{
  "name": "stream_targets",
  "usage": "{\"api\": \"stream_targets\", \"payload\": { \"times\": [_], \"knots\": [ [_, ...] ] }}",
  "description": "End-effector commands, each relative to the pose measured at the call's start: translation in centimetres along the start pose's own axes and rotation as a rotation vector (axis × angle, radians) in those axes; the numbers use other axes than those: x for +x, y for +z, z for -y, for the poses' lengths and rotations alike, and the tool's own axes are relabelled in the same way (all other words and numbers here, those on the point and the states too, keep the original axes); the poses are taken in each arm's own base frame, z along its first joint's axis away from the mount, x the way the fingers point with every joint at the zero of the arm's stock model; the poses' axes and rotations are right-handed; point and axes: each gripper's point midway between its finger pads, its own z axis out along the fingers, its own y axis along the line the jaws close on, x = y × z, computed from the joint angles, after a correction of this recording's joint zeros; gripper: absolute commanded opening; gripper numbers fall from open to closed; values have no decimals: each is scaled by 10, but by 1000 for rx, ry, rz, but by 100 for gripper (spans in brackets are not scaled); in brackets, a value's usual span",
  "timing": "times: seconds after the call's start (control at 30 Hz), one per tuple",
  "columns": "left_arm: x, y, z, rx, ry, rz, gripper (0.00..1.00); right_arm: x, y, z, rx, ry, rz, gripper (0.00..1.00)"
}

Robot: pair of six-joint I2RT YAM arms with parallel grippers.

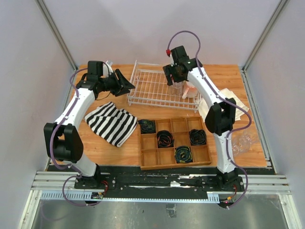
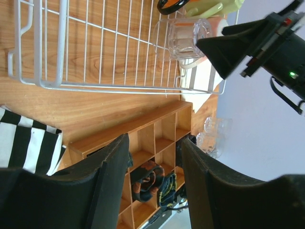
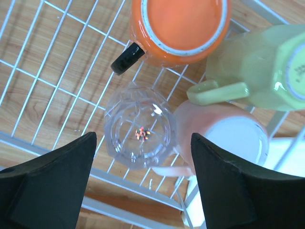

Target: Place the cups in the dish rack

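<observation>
Clear faceted tumbler (image 3: 140, 131), lower centre of the right wrist view, stands inside the white wire dish rack (image 3: 47, 71). Just beside it are an orange mug with dark handle (image 3: 181, 24) at top, a pale yellow-green mug (image 3: 267, 67) at upper right and a white-pink mug (image 3: 233, 138) at right. The right hand (image 3: 143, 143) hangs above, fingers spread wide on either side of the tumbler, grasping nothing. In the top view, the left hand (image 1: 123, 84), released and empty, sits at the rack's left end over the wooden counter (image 1: 105, 148). More clear tumblers (image 1: 243, 140) stand at right centre.
</observation>
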Motion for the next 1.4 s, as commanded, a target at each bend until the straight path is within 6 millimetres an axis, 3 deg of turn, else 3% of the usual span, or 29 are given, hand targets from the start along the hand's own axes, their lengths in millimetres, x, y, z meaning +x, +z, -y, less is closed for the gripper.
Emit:
{"api": "stream_targets", "payload": {
  "times": [0.0, 0.13, 0.23, 0.3, 0.53, 0.67, 0.77, 1.0, 1.17, 1.37],
  "knots": [
    [-3, -7, 5, 19, 42, 13, 52, -33, -61, 13, 19, 31, 139, 80],
    [-2, -8, 6, 18, 78, 0, 52, -32, -109, 30, 53, 77, 181, 80],
    [2, -7, 11, 12, 124, -11, 53, -9, -136, 52, 102, 152, 153, 80],
    [6, -4, 19, 14, 158, -20, 54, 14, -150, 71, 152, 219, 115, 80],
    [35, 25, 47, 70, 214, -108, 55, 130, -180, 145, 417, 507, -62, 82],
    [61, 41, 63, 113, 230, -180, 55, 188, -196, 172, 523, 690, -115, 83],
    [81, 49, 70, 137, 239, -222, 55, 224, -205, 180, 580, 760, -136, 82],
    [98, 57, 86, 157, 261, -274, 55, 290, -214, 188, 668, 880, -169, 75],
    [107, 58, 88, 155, 263, -287, 55, 315, -218, 200, 715, 954, -176, 71],
    [111, 58, 91, 155, 269, -290, 55, 329, -210, 219, 726, 1023, -166, 70]
  ]
}}
